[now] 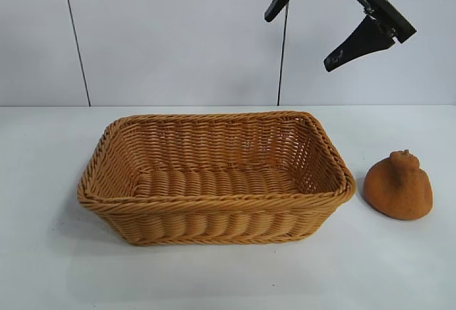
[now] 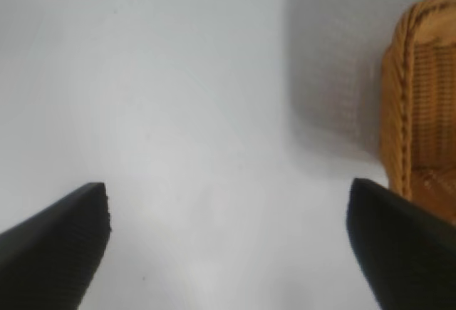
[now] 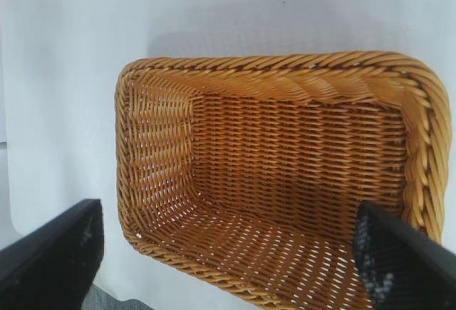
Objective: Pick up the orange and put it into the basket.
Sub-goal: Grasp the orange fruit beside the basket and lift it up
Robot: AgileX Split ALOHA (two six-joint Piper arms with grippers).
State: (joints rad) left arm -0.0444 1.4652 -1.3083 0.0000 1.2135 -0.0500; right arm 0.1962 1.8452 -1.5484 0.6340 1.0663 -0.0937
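Two pairs of jaws are mine, and both stand wide apart with nothing between them.

Nearest in the exterior view, low in the frame, is bare white table (image 1: pixel 43 182). On it, centre frame, sits the basket (image 1: pixel 214 200), with nothing inside it. Just beside its right end, at the middle right of the frame, the orange (image 1: pixel 399 187) rests on the table with its knob up; I see a thin gap between it and the braided rim, so I judge them apart. Farther back and higher, at the upper right, my right gripper (image 1: pixel 320 21) hangs in the air, tilted down. Its wrist view looks into the basket, so I judge it is over the basket and not over the fruit. My left gripper (image 2: pixel 228 246) is out of the exterior frame. Its wrist view shows table below it and one end of the basket at the right edge.

Nothing of the task is done yet. The risks I see:
- Neither wrist view shows the orange, so I would come down on it with no close view.
- It lies close to the flared wall, so a finger could catch the rim and shove the basket.
- It looks lumpy and narrows toward the top, so a high grip could slip off.
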